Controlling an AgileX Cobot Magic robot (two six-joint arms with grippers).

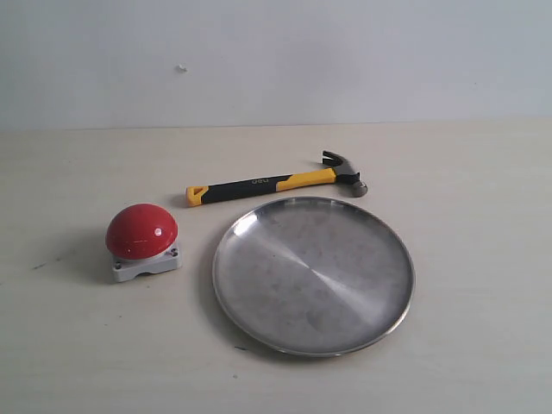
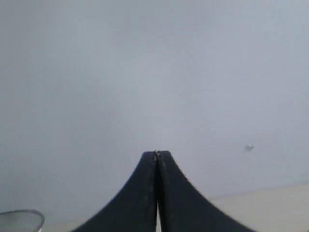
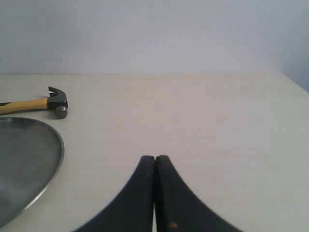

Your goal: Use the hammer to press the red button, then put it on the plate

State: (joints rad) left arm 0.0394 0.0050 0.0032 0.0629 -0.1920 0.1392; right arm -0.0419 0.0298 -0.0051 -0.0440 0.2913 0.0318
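The hammer [image 1: 267, 183] lies flat on the table behind the plate [image 1: 379, 336], its dark head to the right and its yellow looped end to the left. Left of the plate sits the red button [image 1: 141, 231] on its grey base. Neither gripper shows in the exterior view. My left gripper [image 2: 157, 153] is shut with nothing in it and faces the wall; a sliver of some other thing's rim [image 2: 21, 212] shows at the frame edge. My right gripper [image 3: 155, 157] is shut and empty over bare table, with the hammer [image 3: 54, 100] head and the plate [image 3: 57, 159] off to one side.
The pale tabletop [image 1: 483, 216] runs back to a plain grey wall [image 1: 276, 60]. A table edge [image 3: 294, 81] shows in the right wrist view. A small mark [image 1: 181, 68] sits on the wall.
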